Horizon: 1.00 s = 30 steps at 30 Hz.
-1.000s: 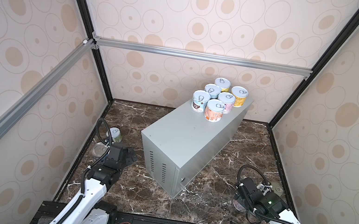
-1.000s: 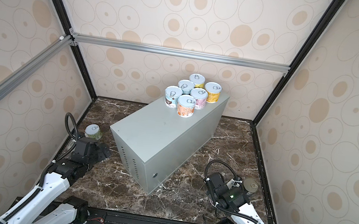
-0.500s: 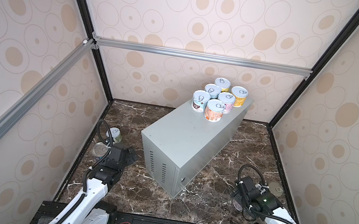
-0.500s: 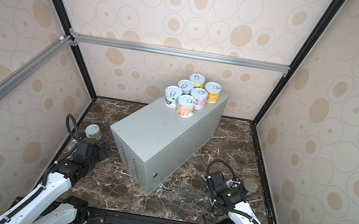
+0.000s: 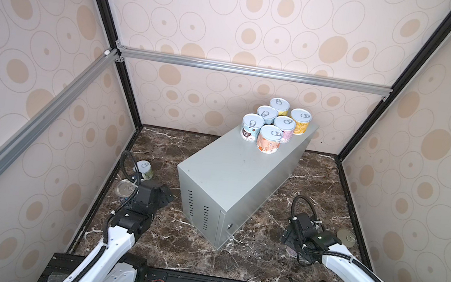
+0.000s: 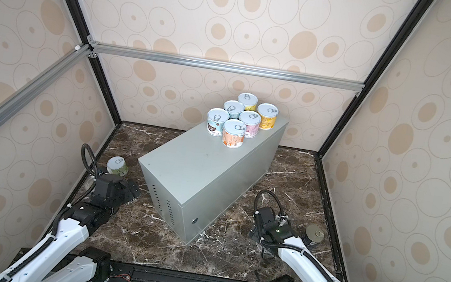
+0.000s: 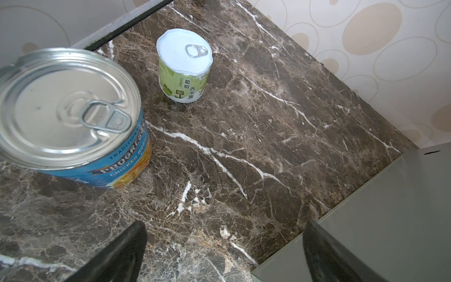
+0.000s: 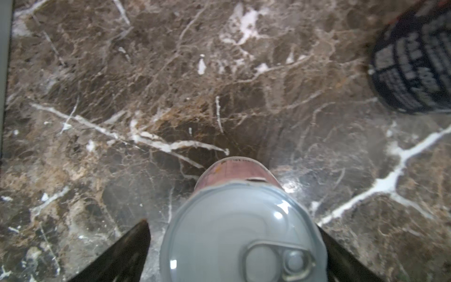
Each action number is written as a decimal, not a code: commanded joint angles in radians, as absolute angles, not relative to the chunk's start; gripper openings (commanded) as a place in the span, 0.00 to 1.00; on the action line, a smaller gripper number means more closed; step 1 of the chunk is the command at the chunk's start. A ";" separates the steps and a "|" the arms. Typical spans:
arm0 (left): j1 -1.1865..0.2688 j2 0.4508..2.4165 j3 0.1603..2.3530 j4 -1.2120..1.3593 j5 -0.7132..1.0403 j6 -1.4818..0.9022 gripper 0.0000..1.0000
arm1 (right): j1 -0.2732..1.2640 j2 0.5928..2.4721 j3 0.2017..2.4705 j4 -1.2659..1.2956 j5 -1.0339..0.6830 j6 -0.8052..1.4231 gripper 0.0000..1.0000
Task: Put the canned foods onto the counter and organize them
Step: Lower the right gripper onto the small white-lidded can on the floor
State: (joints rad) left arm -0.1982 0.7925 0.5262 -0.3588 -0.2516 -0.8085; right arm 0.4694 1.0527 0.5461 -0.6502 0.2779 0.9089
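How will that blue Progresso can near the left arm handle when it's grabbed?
The Progresso can is metal, so probably rigid under a squeeze. It looks unopened, so likely heavy for its size. Upright and broad on the marble, it probably won't tip.

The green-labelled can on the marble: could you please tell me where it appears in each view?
In both top views: green-labelled can stands well left of the grey counter.
Left wrist: the can stands past the blue Progresso can.
Right wrist: not in it.
Shared landmark: the grey counter.
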 commanded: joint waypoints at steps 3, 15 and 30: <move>-0.201 0.785 0.527 -0.353 -0.264 -0.817 1.00 | 0.466 1.117 0.595 -0.481 0.188 0.796 0.99; -0.199 0.796 0.528 -0.341 -0.256 -0.809 1.00 | 0.483 1.116 0.525 -0.328 0.154 0.658 0.99; -0.199 0.782 0.523 -0.318 -0.243 -0.788 0.99 | 0.657 1.019 0.447 -0.301 0.420 0.643 0.99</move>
State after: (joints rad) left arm -0.1982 0.7994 0.5255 -0.3336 -0.2405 -0.8009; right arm 0.6338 1.0397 0.4721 -0.3241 0.3397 0.6273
